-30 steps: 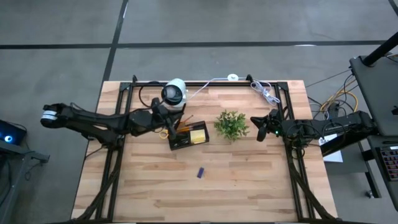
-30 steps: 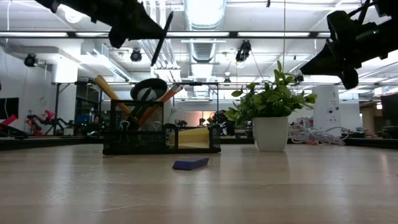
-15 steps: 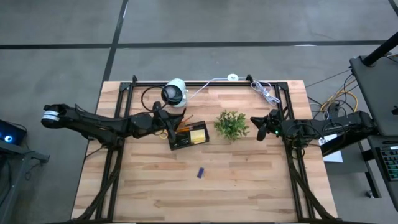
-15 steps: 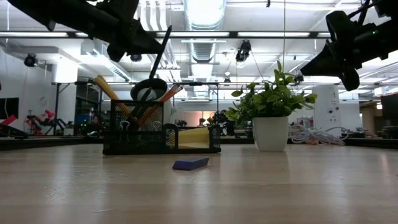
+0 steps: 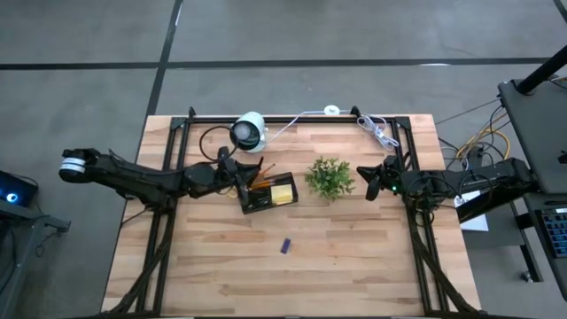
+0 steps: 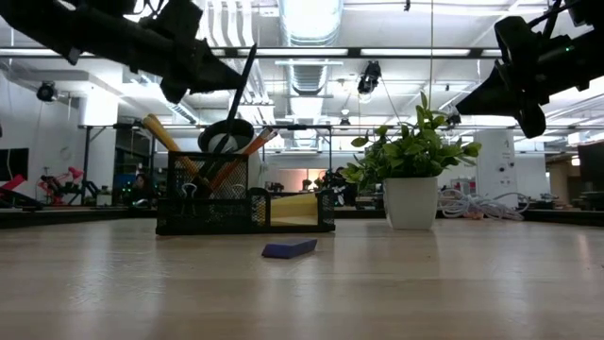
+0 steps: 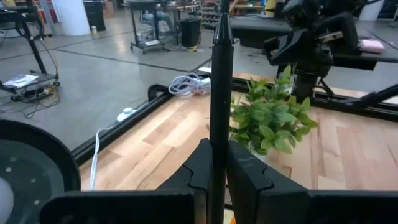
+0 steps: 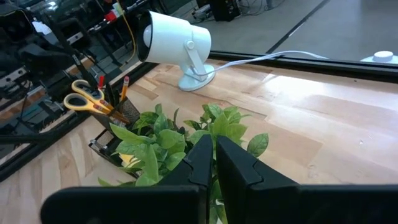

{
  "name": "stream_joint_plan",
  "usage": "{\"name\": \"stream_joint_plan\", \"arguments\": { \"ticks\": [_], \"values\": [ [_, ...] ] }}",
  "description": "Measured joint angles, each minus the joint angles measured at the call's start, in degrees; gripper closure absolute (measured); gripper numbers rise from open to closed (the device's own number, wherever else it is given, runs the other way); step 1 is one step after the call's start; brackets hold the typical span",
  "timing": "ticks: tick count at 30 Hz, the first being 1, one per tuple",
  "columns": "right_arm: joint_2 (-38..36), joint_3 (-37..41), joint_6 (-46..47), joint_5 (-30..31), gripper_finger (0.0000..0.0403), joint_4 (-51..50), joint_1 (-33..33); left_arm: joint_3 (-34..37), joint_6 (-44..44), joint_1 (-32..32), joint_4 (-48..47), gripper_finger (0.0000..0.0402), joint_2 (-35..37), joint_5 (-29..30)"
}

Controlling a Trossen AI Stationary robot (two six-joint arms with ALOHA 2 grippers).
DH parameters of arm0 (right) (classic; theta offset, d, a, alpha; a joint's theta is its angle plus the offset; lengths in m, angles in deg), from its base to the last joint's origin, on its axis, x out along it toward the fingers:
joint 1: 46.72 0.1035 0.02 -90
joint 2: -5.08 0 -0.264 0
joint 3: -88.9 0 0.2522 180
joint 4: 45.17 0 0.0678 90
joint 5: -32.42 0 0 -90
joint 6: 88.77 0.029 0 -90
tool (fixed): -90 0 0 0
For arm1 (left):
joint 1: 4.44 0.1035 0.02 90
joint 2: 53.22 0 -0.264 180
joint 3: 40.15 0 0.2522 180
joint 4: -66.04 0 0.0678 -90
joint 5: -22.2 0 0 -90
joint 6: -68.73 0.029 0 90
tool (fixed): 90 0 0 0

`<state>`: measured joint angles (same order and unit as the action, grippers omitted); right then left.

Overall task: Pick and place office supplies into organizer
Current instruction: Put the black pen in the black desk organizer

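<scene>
The black mesh organizer (image 5: 268, 191) (image 6: 245, 194) stands mid-table. Its tall compartment holds orange pencils (image 5: 263, 171) and yellow-handled scissors (image 8: 87, 96); the yellow sticky-note pad (image 5: 283, 193) (image 6: 294, 208) lies in a low compartment. My left gripper (image 5: 232, 174) (image 7: 216, 163) hovers over the tall compartment's left side, shut on a thin black pen (image 6: 242, 85) (image 7: 221, 87). The tiny blue piece (image 5: 285, 245) (image 6: 289, 248) lies flat on the table nearer me. My right gripper (image 5: 366, 182) (image 8: 214, 155) waits, shut, right of the plant. My left gripper pinches the black pen's shaft (image 7: 215, 146) between its two fingers, about midway along it. The fingers come nearly level from the table's left and lie across the pen. The pen is tilted, and its lower end (image 6: 227, 123) is a little above the tall compartment's opening by the scissors' handle.
A small green plant in a white pot (image 5: 330, 177) (image 6: 411, 175) stands just right of the organizer. A white round camera-like device (image 5: 249, 131) sits behind it, and a coiled white cable (image 5: 376, 131) lies at the far right corner. Bare wood stretches across the near half.
My left gripper has come down, still shut on the pen. The pen has dropped from well above the organizer until its lower end is a little above the tall compartment's top.
</scene>
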<state>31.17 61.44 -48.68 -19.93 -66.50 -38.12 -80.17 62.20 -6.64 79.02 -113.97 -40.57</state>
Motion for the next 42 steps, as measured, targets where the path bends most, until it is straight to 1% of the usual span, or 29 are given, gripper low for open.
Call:
{"name": "stream_joint_plan", "arguments": {
  "ticks": [8,26,31,37,42],
  "values": [
    [0.0,0.0,0.0,0.0,0.039,0.0,0.0,3.4,0.0,0.3,1.0,0.0389,0.0,-0.1],
    [0.0,0.0,0.0,0.0,0.039,0.0,0.0,3.8,1.2,0.3,0.8,0.0389,-0.8,0.0],
    [0.0,0.0,0.0,0.0,0.039,-0.1,0.0,4.9,-0.5,0.3,1.6,0.0389,-3.2,0.0],
    [0.0,0.0,0.0,-0.1,0.039,-0.2,0.0,6.1,-2.1,0.3,5.9,0.0389,-6.0,-0.2],
    [0.0,0.0,0.2,-0.1,0.039,-0.3,0.0,6.1,-2.1,0.4,6.2,0.0389,-8.3,-0.2]
  ]
}}
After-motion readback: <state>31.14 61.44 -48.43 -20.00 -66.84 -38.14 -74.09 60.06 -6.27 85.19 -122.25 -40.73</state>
